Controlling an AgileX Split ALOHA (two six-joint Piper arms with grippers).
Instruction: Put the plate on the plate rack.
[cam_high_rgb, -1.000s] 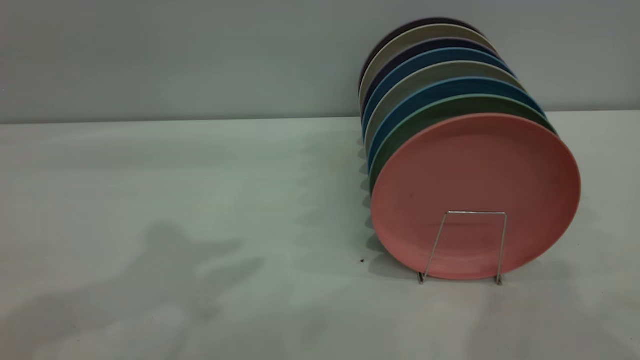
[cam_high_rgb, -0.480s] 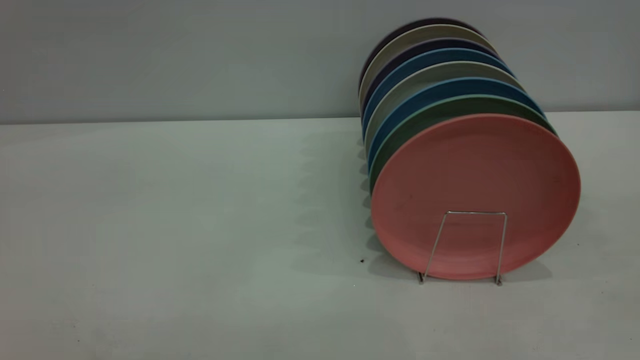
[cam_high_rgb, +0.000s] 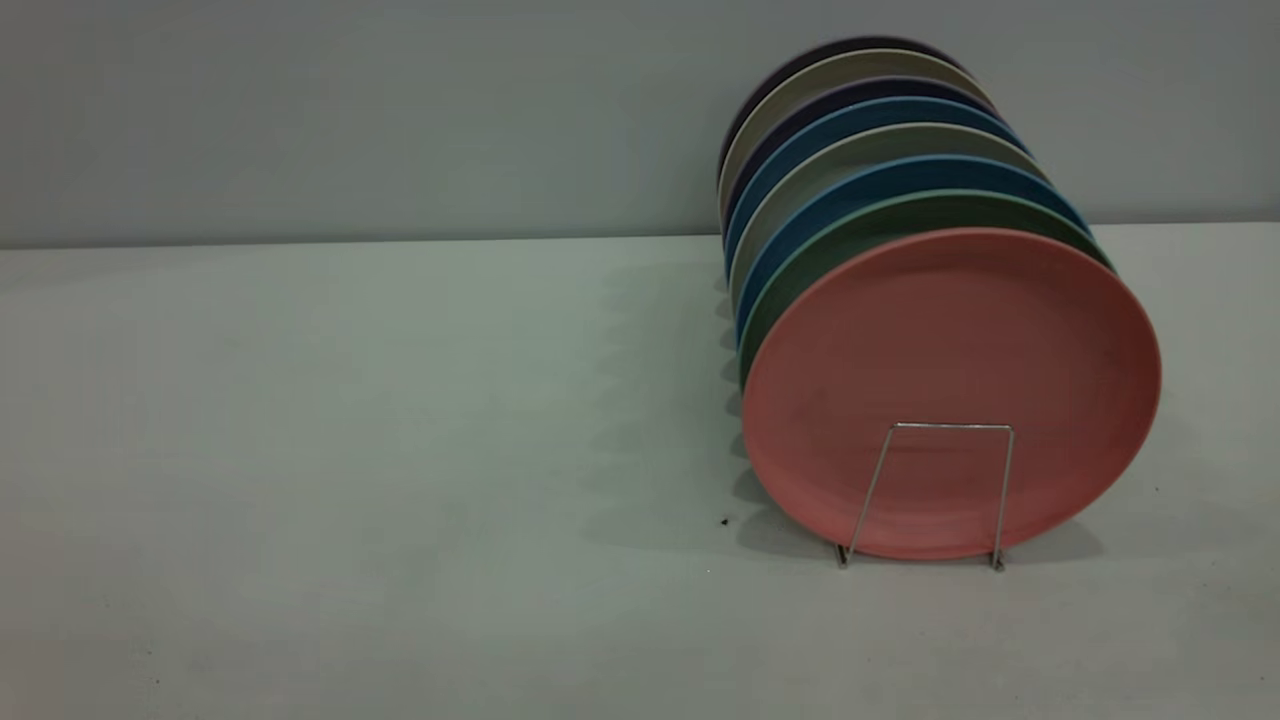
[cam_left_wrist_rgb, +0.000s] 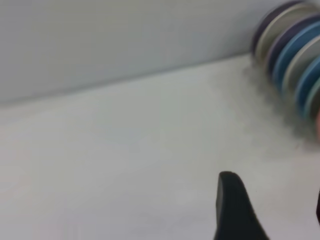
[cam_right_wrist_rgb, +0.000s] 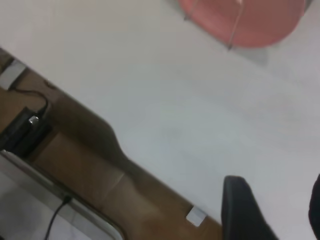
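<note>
The salmon-pink plate (cam_high_rgb: 950, 390) stands upright at the front of the plate rack (cam_high_rgb: 940, 490), whose silver wire loop crosses its lower face. Neither gripper shows in the exterior view. In the right wrist view the plate (cam_right_wrist_rgb: 260, 25) and a rack wire (cam_right_wrist_rgb: 235, 27) lie far from my right gripper (cam_right_wrist_rgb: 275, 210), which is open and empty over the table near its edge. My left gripper (cam_left_wrist_rgb: 272, 210) is open and empty over bare table, well away from the row of plates (cam_left_wrist_rgb: 295, 55).
Behind the pink plate stand a teal-green plate (cam_high_rgb: 900, 215), blue plates (cam_high_rgb: 870, 180) and several grey and dark ones. A grey wall (cam_high_rgb: 400, 120) backs the table. The table edge (cam_right_wrist_rgb: 165, 180), brown floor and cables (cam_right_wrist_rgb: 30, 125) show in the right wrist view.
Arm shadows that lay on the front of the table one second ago are gone. The plates and rack have not moved.
</note>
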